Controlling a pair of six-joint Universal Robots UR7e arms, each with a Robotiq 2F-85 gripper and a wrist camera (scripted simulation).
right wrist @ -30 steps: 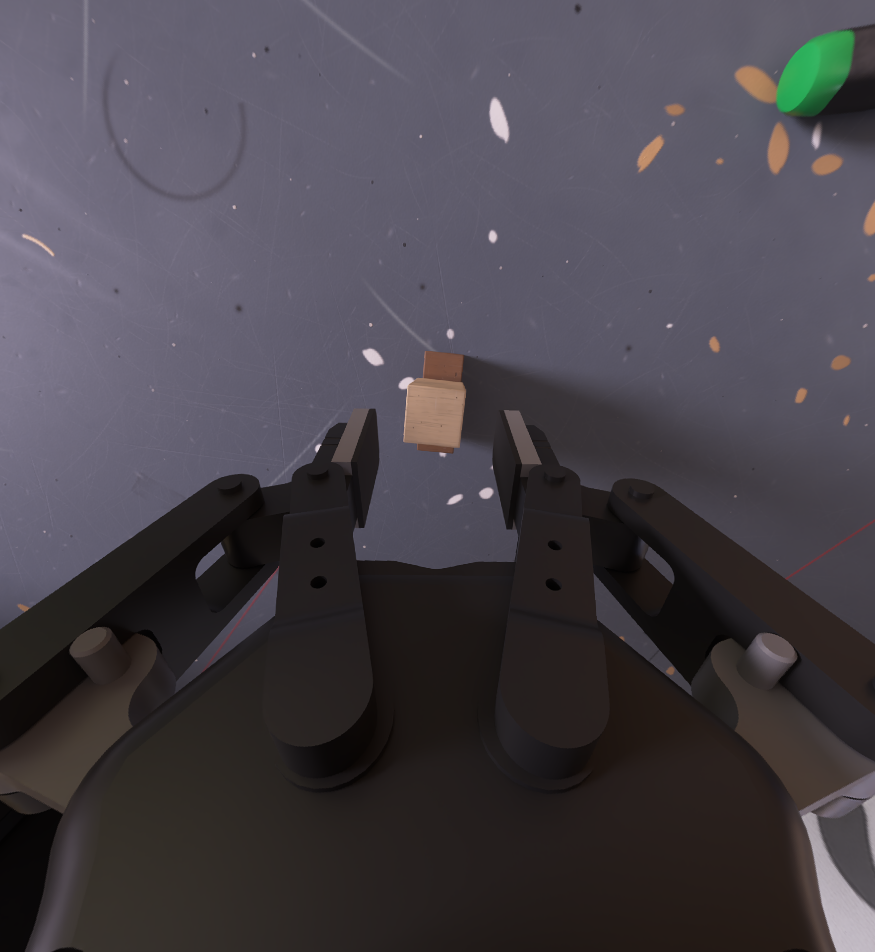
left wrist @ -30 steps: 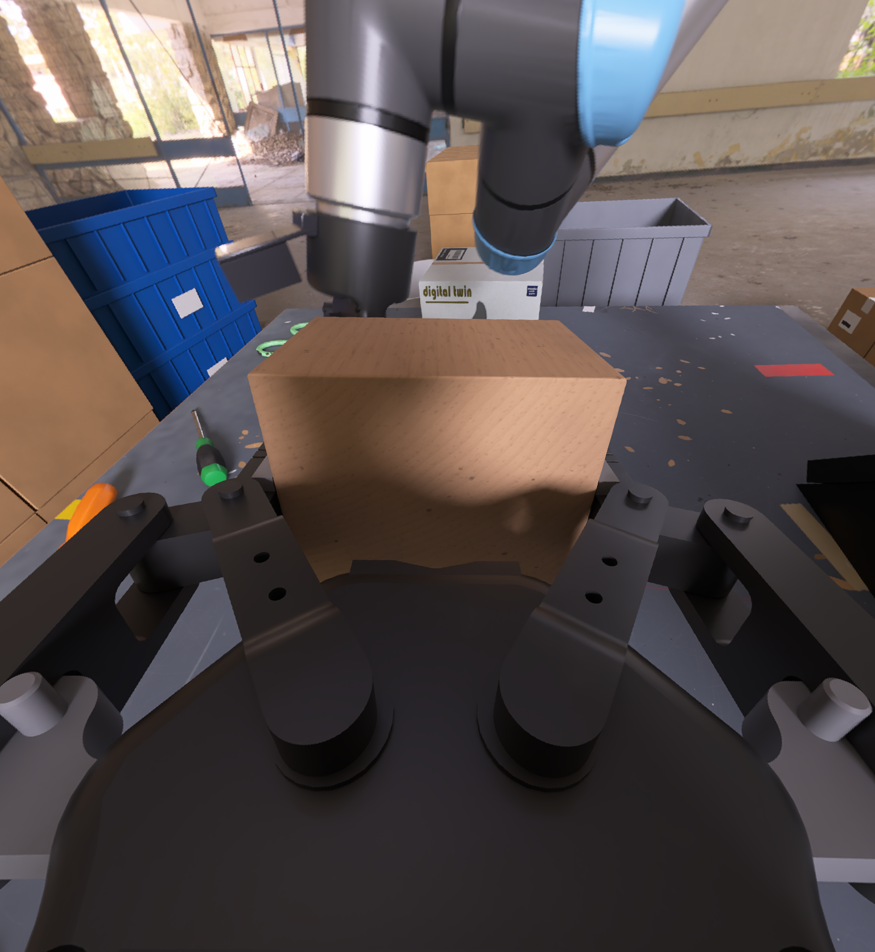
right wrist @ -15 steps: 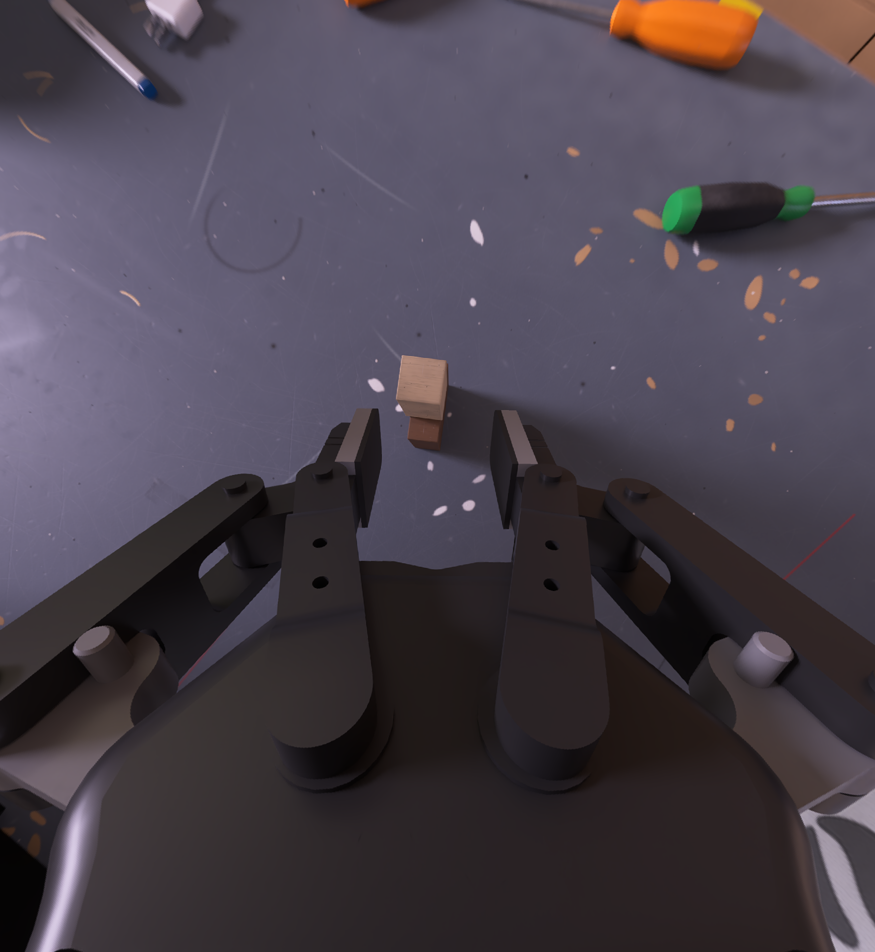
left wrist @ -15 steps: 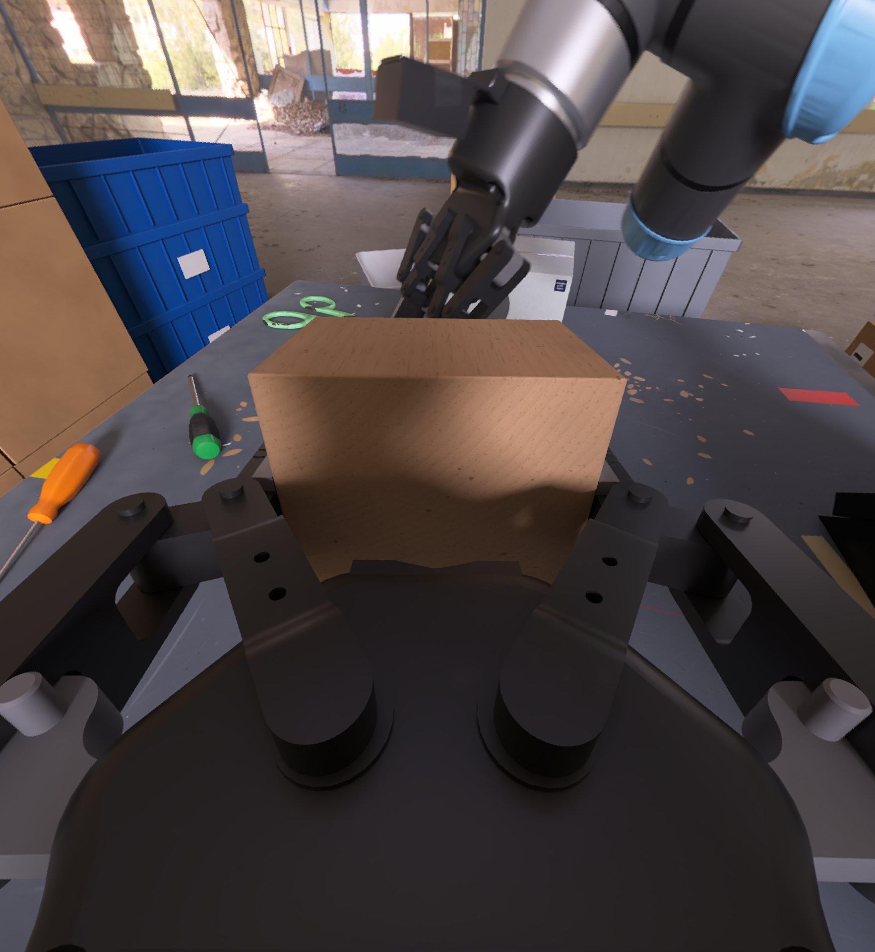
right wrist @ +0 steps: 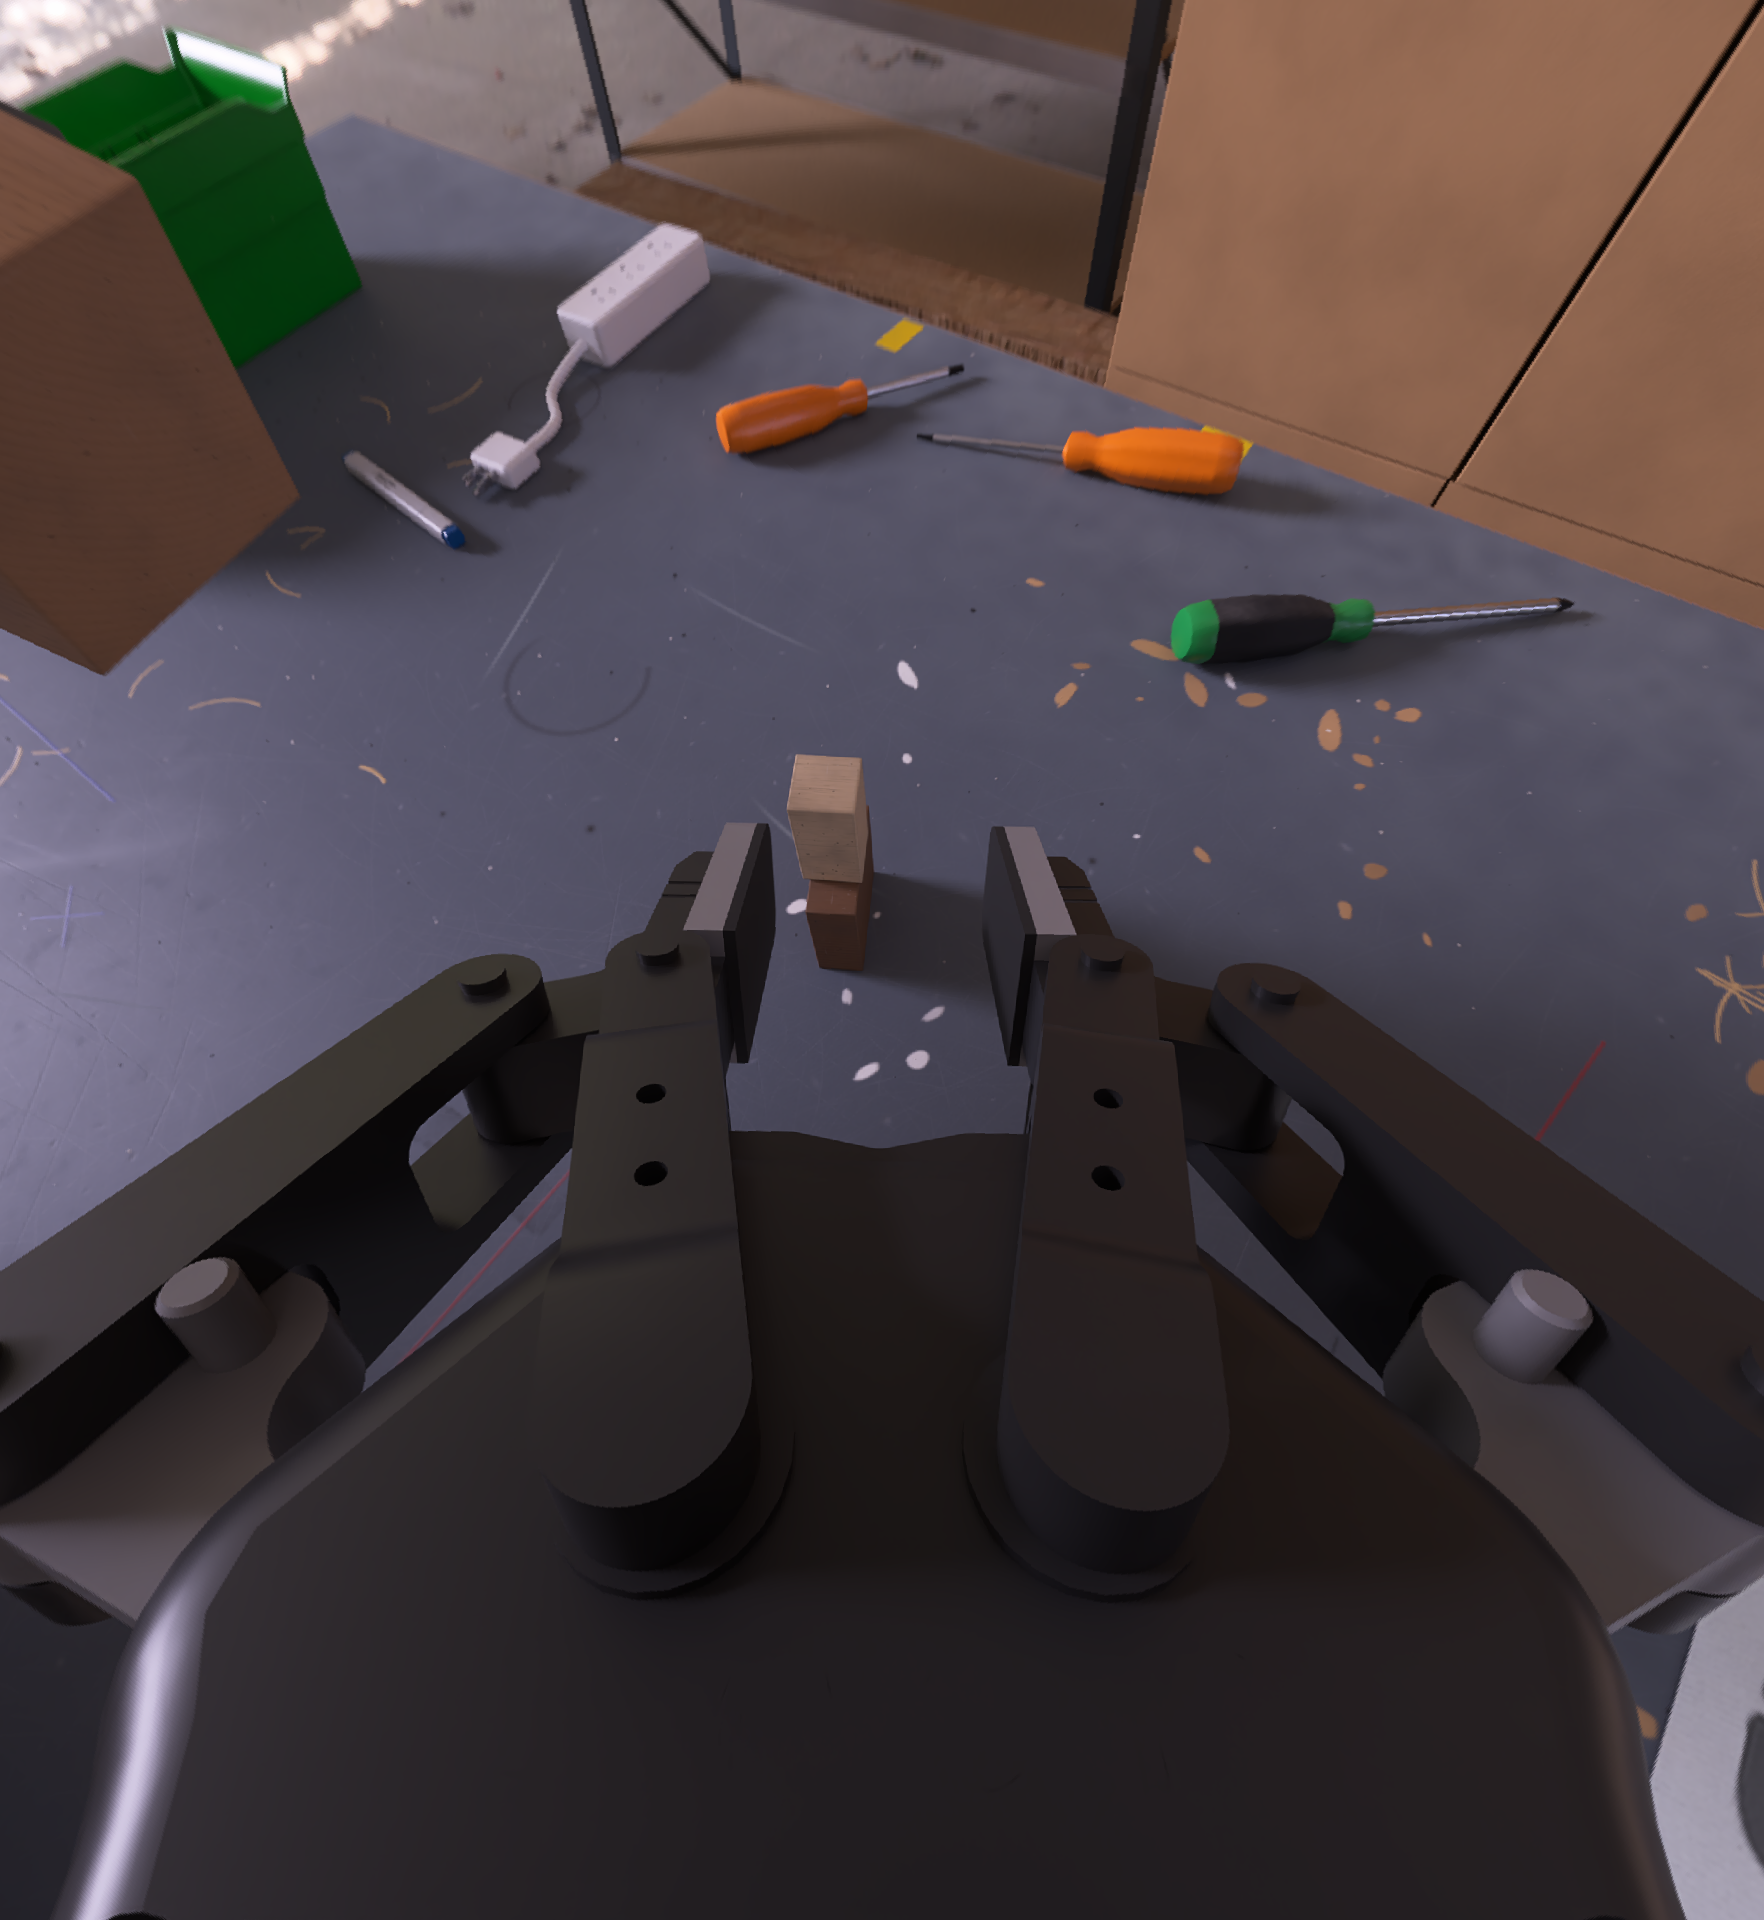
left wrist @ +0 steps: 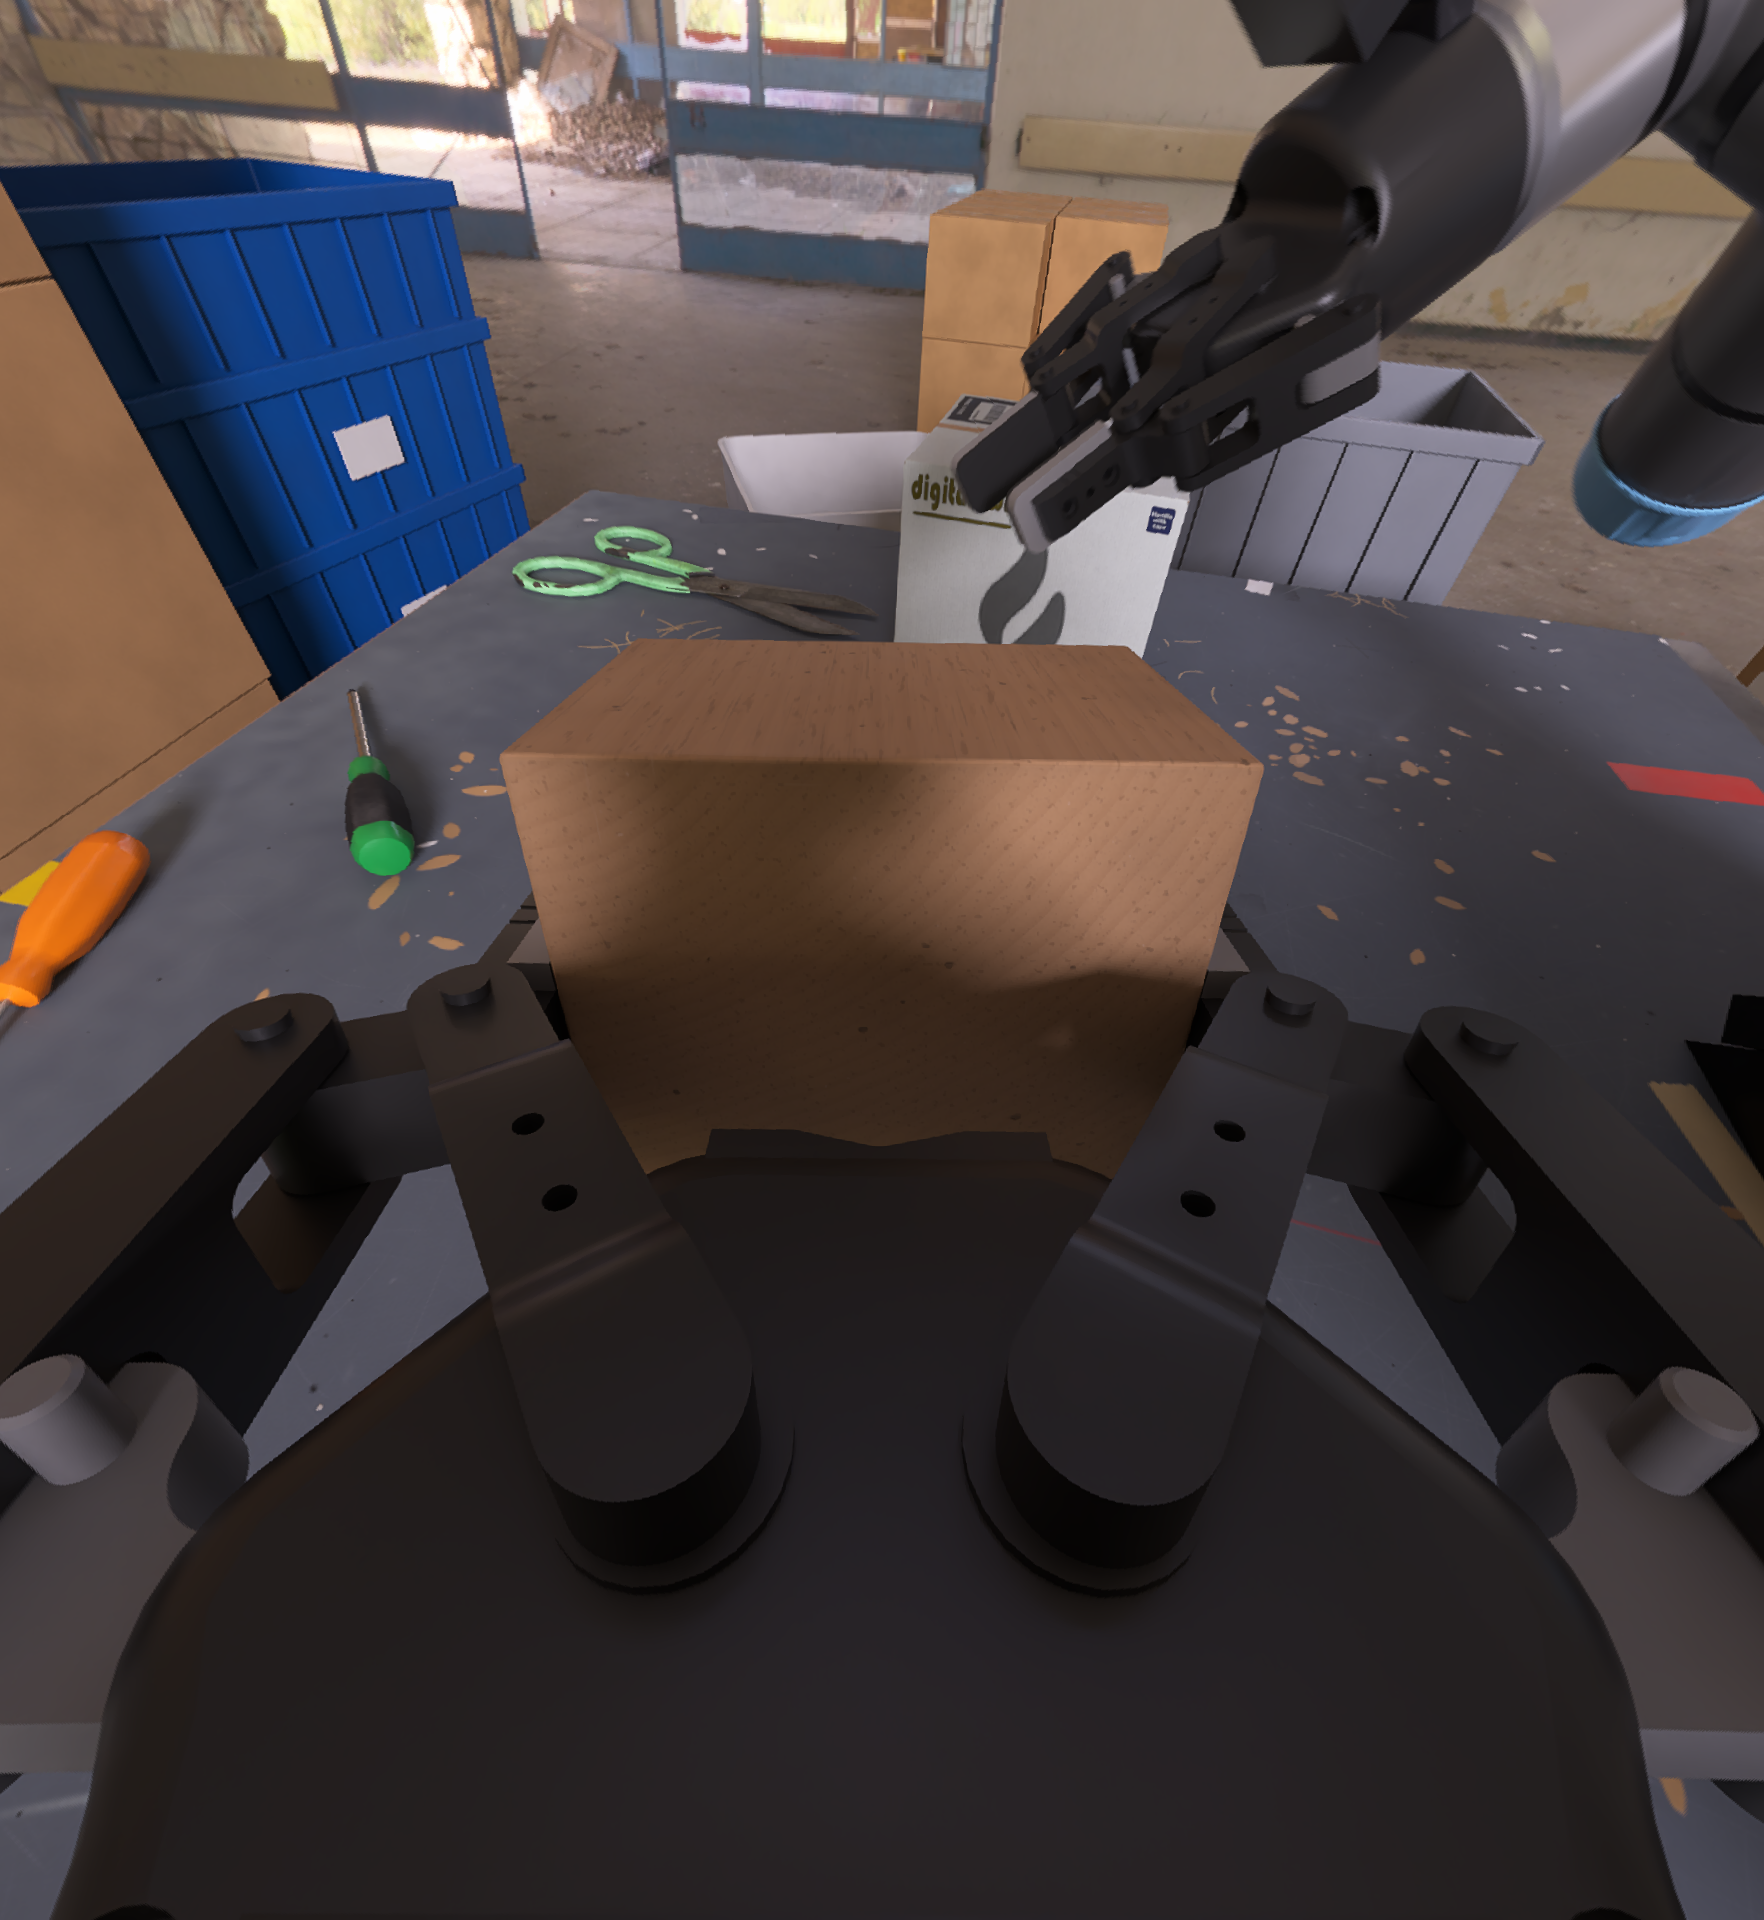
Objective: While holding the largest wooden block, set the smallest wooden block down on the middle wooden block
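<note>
My left gripper is shut on the largest wooden block and holds it above the grey table; the block hides the fingertips. This block also shows at the left of the right wrist view. A small pale wooden block stands on a darker brown wooden block on the table. My right gripper is open and empty, raised above and behind this stack. It also shows in the left wrist view, up in the air.
On the table lie a green-black screwdriver, two orange screwdrivers, a white power strip, a pen, green scissors and a white box. A blue crate and cardboard boxes stand beside it.
My right gripper has risen and tilted away from the stacked blocks, staying open. The pale block stays on the brown one. My left gripper keeps hold of the large block.
</note>
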